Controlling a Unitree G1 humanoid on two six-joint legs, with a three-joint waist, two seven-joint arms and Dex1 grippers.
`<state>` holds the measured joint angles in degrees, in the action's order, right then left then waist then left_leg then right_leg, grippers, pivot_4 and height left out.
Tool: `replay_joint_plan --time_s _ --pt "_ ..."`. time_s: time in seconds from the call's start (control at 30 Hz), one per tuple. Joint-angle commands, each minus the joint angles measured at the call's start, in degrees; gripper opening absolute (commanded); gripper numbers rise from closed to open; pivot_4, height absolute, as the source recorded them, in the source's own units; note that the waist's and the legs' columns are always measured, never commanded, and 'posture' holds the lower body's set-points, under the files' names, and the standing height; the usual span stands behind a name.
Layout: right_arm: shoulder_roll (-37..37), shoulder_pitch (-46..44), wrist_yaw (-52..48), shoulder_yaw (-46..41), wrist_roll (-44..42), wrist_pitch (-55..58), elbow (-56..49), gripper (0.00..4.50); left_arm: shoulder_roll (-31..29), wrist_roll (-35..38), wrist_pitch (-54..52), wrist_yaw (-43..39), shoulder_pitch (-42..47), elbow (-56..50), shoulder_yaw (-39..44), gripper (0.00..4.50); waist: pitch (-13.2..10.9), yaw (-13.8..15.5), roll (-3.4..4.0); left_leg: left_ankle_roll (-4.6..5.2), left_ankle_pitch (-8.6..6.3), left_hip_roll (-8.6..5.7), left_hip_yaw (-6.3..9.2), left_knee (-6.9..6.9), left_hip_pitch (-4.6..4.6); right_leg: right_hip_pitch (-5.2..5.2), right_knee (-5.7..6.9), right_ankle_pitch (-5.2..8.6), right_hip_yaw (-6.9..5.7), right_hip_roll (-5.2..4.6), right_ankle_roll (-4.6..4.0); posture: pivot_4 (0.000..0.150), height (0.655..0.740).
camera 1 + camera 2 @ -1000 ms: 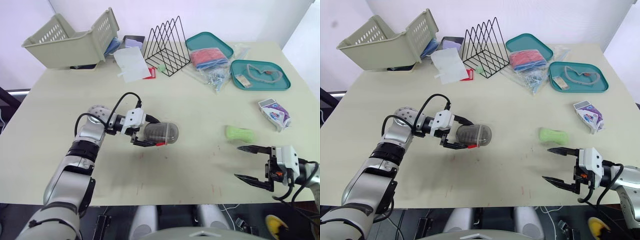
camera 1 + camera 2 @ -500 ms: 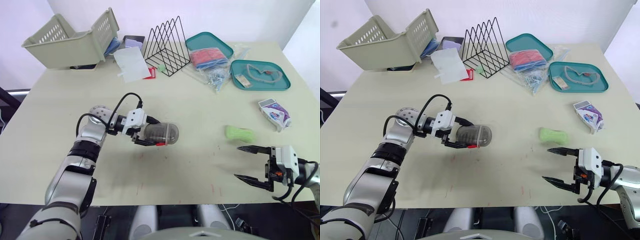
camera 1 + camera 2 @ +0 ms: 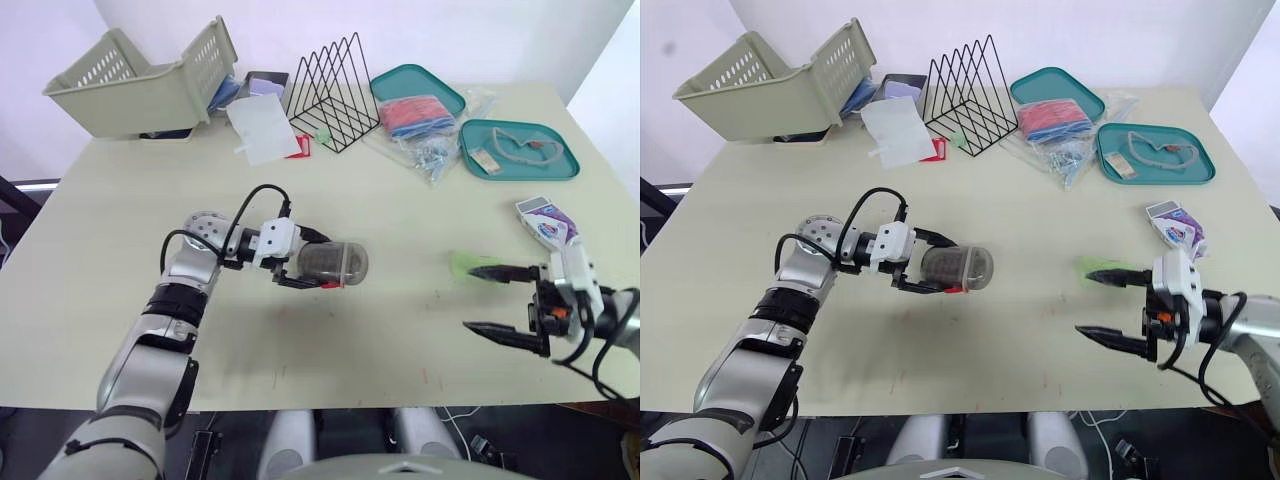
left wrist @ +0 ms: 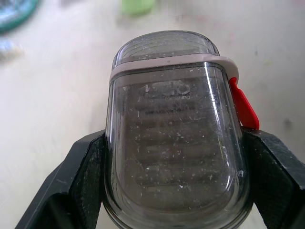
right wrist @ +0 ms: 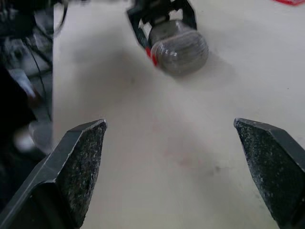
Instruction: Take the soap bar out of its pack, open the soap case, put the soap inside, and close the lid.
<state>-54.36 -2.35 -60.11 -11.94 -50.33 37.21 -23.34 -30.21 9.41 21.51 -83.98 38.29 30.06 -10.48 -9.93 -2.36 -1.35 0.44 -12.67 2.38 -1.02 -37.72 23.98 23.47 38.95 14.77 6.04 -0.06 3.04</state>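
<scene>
Nearest, the right end effector hangs wide open and empty, one finger just over the green soap bar. Opposite it, the left end effector clamps the shut soap case. The pack lies beyond the right one. Opening the case seems the step in hand; the right fingers must reach its free end.

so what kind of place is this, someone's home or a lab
Probably a robot test lab rather than a home: a plain table against a bare white wall, set with mixed props, a tipped plastic basket, a wire file rack and teal trays, and the left gripper clamped on a soap case.
</scene>
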Motion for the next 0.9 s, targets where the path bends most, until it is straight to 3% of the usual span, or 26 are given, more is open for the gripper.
replay_joint_plan --time_s 0.03,0.23,0.47,0.63,0.9 --pt "-0.8 -6.2 11.8 0.4 -16.3 17.7 -1.9 4.5 1.9 3.2 -1.2 2.9 -1.5 -9.1 1.0 3.48 0.0 0.2 -0.06 0.0 0.0 0.0 0.01 0.0 0.01 0.0 -0.01 0.0 -0.01 -0.01 0.0 0.15 0.74" --pt "2.0 -18.8 34.5 5.0 -42.3 31.8 8.9 4.5 5.5 2.9 -1.2 8.7 -5.3 -17.3 -0.1 3.48 0.0 0.1 -0.07 0.01 0.0 -0.05 0.13 -0.1 0.23 0.02 -0.08 -0.01 -0.12 -0.04 0.01 0.15 0.74" --pt "4.5 -23.4 51.2 11.2 -58.7 30.1 12.6 4.5 7.1 1.7 -1.1 11.8 -6.0 -19.2 -1.9 3.48 0.0 0.0 -0.06 0.03 -0.01 -0.04 0.42 -0.41 0.53 0.06 -0.06 -0.04 -0.37 0.0 0.07 0.15 0.74" --pt "6.3 -24.6 57.6 12.6 -62.7 28.3 14.9 4.5 7.3 1.1 -0.5 12.5 -6.2 -19.6 -2.5 3.48 0.0 0.1 -0.06 0.05 -0.02 -0.06 0.52 -0.62 0.73 0.07 -0.1 -0.11 -0.44 -0.01 0.18 0.15 0.74" --pt "7.1 -25.7 59.2 12.2 -62.7 29.4 17.2 4.5 6.8 1.2 -0.1 12.5 -6.3 -19.3 -3.1 3.48 0.0 0.0 -0.05 0.05 -0.01 -0.06 0.58 -0.6 0.74 0.08 -0.1 -0.11 -0.46 0.01 0.17 0.15 0.74"
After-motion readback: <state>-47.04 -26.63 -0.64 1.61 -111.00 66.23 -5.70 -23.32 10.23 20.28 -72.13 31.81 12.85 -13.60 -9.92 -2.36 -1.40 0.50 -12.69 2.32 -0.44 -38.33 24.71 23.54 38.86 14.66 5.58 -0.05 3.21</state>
